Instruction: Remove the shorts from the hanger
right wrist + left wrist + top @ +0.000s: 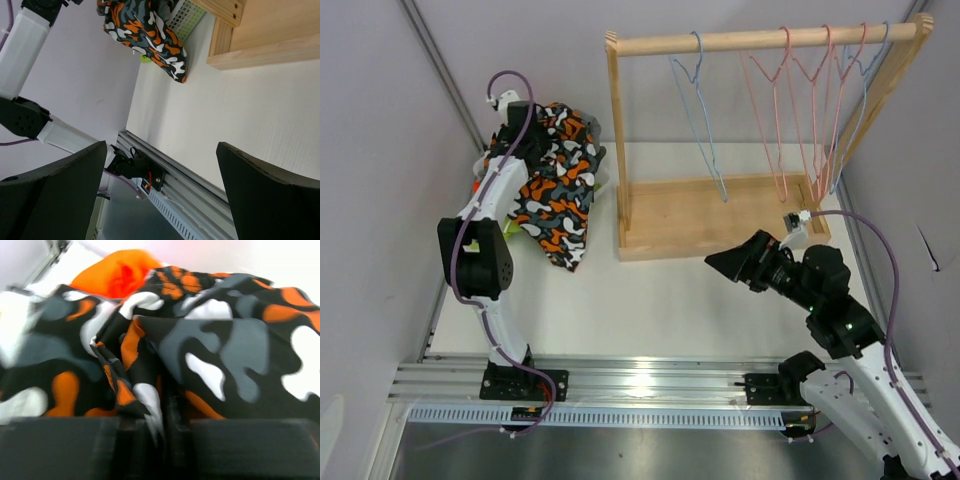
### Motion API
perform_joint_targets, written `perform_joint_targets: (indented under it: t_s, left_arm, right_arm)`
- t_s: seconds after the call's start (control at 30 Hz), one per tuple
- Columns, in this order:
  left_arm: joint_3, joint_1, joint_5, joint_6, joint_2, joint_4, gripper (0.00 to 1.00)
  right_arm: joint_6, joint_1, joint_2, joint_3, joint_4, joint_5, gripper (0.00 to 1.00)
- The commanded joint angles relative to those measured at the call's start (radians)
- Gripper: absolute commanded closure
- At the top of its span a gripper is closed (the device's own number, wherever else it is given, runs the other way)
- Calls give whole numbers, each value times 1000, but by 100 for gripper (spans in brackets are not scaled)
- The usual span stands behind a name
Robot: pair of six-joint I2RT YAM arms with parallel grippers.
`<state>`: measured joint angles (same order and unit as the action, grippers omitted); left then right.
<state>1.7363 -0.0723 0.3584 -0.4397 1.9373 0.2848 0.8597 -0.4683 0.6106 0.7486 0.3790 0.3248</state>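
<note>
I read the left gripper (157,426) clamped on the camouflage shorts (555,185), which hang left of the wooden rack (720,215) (clear of the hangers (820,140)). Right gripper (161,150): fingers (55,190) spread wide above the table (670,310).

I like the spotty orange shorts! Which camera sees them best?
The top external view: the camo shorts show nearly whole, draped beside the rack. The left wrist sees only a blurry close-up; the right wrist catches them small at its top edge.

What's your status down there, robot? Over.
Left gripper shut on camouflage shorts. Right gripper open, empty. Hangers all bare; nothing blocking.
</note>
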Motion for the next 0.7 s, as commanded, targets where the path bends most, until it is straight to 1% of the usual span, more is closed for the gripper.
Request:
perform_joint_targets:
  t_s: [0.0, 0.03, 0.07, 0.1, 0.2, 0.23, 0.27, 0.3, 0.37, 0.47, 0.6, 0.63, 0.67]
  left_arm:
    - [26, 49, -65, -110, 9, 135, 44]
    - [28, 48, -76, -99, 9, 137, 25]
    - [29, 48, -84, -93, 3, 139, 9]
    - [38, 48, -78, -87, -18, 145, 1]
    - [60, 48, -67, -53, -84, 151, 1]
    - [71, 48, -65, -33, -137, 155, 1]
    - [109, 48, -62, -27, -164, 177, 1]
    - [126, 48, -55, -16, -220, 194, 1]
    - [161, 48, -56, -2, -280, 232, 1]
    - [181, 48, -71, 33, -414, 277, 1]
    - [115, 48, -116, 103, -595, 312, 1]
    - [56, 48, -148, 113, -669, 323, 1]
    - [31, 48, -168, 119, -708, 330, 1]
  right_arm:
    - [9, -1, -75, 44, 50, -35, 1]
    - [10, -1, -89, 43, 72, -38, 1]
    - [16, -3, -118, 44, 83, -41, 1]
    - [18, -1, -132, 50, 95, -49, 1]
    - [16, -1, -179, 66, 149, -67, 1]
    - [15, -1, -190, 69, 173, -75, 1]
    - [9, -1, -208, 72, 185, -82, 1]
    - [-7, -1, -215, 83, 208, -101, 1]
    - [-28, -1, -219, 97, 225, -116, 0]
    - [-70, -1, -204, 139, 245, -133, 1]
    - [-140, -3, -195, 201, 256, -155, 0]
    - [-165, -1, -196, 218, 256, -164, 1]
    - [-175, -1, -198, 227, 256, -167, 1]
